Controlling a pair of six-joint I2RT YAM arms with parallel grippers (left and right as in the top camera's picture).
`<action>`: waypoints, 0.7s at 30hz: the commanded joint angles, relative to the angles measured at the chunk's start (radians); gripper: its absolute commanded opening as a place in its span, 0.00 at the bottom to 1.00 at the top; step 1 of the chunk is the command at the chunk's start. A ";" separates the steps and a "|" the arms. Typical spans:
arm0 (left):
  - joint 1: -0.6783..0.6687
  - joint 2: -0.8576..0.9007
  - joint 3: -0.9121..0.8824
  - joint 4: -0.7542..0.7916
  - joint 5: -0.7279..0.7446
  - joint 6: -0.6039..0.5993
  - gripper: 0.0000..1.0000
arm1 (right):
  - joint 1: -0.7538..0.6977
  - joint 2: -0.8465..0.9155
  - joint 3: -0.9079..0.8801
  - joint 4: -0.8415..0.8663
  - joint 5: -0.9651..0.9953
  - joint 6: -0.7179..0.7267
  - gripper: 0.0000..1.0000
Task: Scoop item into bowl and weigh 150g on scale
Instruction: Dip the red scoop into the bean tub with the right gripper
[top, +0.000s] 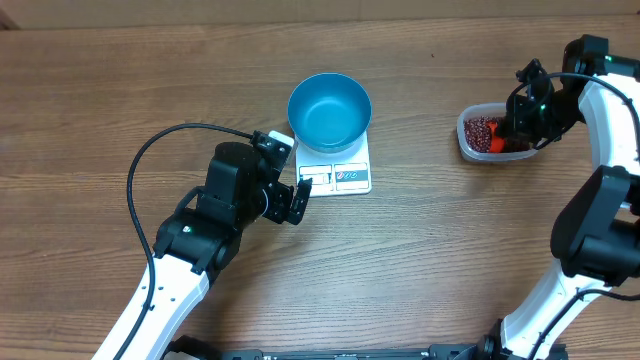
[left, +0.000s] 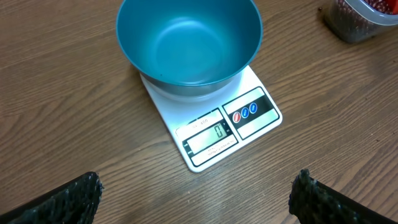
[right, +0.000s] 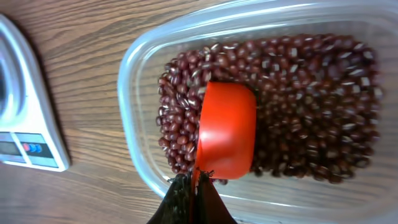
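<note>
Right jaws clamped on red scoop (right: 227, 127); scoop atop beans (right: 311, 93) just ahead, in tub (right: 134, 68). We advise: dig deep, lift level. Left jaws wide, empty; bowl (left: 186, 56) on scale (left: 214, 134) ahead.

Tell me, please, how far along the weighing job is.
Done: the empty bowl sits on the scale, which reads zero. In hand: the right tool, shut on the scoop, holds it in the beans in the tub. Left: filling the bowl and weighing.

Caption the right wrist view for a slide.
Right gripper holds an orange scoop in a clear tub of beans, scale at left.
</note>
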 joint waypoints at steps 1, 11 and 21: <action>0.004 0.004 -0.006 0.001 0.007 -0.010 1.00 | -0.026 0.016 -0.003 -0.006 -0.132 0.003 0.04; 0.003 0.004 -0.006 0.001 0.007 -0.010 1.00 | -0.100 0.019 -0.051 0.016 -0.270 0.004 0.04; 0.004 0.004 -0.007 0.000 0.007 -0.010 0.99 | -0.189 0.019 -0.053 0.013 -0.414 0.003 0.04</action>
